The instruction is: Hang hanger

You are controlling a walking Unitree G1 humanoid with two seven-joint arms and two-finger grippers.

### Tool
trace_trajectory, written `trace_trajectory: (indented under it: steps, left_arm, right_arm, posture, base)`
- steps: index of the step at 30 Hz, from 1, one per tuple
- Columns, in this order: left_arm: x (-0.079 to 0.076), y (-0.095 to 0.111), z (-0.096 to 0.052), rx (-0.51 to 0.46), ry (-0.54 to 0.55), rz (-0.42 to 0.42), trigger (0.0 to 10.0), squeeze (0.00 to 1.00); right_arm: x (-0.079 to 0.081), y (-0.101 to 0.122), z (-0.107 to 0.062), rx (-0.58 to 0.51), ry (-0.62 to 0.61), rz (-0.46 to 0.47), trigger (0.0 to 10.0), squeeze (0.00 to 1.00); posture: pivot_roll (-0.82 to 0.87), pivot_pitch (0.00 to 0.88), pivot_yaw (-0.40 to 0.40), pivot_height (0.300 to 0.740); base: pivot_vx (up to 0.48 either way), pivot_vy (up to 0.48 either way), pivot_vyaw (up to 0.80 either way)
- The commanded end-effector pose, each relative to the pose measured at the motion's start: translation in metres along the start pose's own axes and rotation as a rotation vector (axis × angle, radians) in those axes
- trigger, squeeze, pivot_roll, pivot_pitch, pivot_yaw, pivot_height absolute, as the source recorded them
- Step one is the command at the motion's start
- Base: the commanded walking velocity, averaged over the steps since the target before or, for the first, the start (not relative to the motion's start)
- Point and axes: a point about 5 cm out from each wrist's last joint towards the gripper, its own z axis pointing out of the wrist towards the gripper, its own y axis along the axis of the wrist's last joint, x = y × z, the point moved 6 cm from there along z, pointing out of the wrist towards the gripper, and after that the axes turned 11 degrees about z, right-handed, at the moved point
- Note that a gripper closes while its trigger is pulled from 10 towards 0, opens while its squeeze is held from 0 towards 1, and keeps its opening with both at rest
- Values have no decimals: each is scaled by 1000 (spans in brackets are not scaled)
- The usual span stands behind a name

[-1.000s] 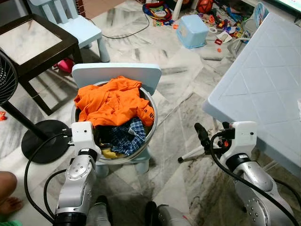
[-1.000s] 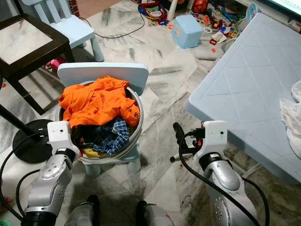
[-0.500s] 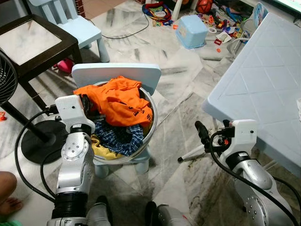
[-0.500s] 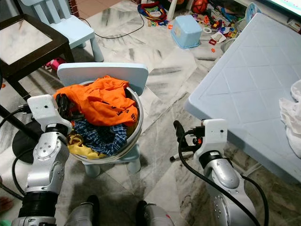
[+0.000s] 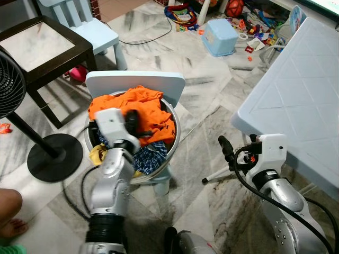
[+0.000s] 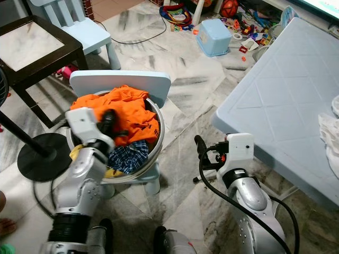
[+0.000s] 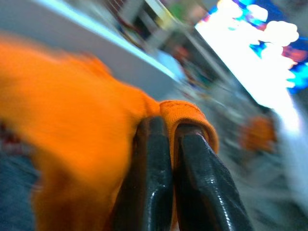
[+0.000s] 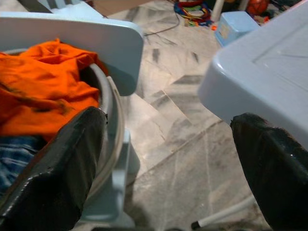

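An orange garment [image 5: 153, 111] lies on top of a pile of clothes in a metal basin [image 5: 175, 138]. The basin stands on a small light blue chair [image 5: 135, 81]. My left gripper [image 5: 132, 123] is over the basin, shut on a fold of the orange garment [image 7: 72, 125]; the left wrist view is blurred. A blue checked cloth [image 5: 148, 156] lies under the orange one. My right gripper [image 5: 224, 147] hangs open over the floor to the right of the chair, between it and the table, holding nothing. The right wrist view shows its fingers [image 8: 53, 168] wide apart.
A light blue table [image 5: 296, 95] with a white cloth [image 6: 331, 137] fills the right. A standing fan's base [image 5: 53, 156], a dark side table [image 5: 37, 45] and a person's foot [image 5: 10, 209] are left. A blue box [image 5: 220, 37] and toys lie at the back.
My left arm has swung from the basin's left rim to over the clothes and now grips the orange garment, which has bunched up. The right arm has barely moved.
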Motion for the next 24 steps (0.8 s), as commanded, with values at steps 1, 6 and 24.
trace_trajectory:
  steps: [1,6,24]
  left_arm:
    - [-17,-14,-7,54,-51,-96,0,0]
    - [-22,-42,-21,206,-47,-240,0,0]
    - [32,-91,-95,497,53,-107,10000,1000]
  right_arm:
    - [-8,-2,-3,5,-31,-5,10000,0]
    - [-9,-5,-5,12,-34,-4,10000,0]
    - [-8,-7,-2,15,-32,-9,10000,0]
  posture:
    - [-1,249,-135,740]
    - [0,252,-135,740]
    - [19,249,-138,740]
  base:
    - [0,0,0]
    - [0,0,0]
    - [0,0,0]
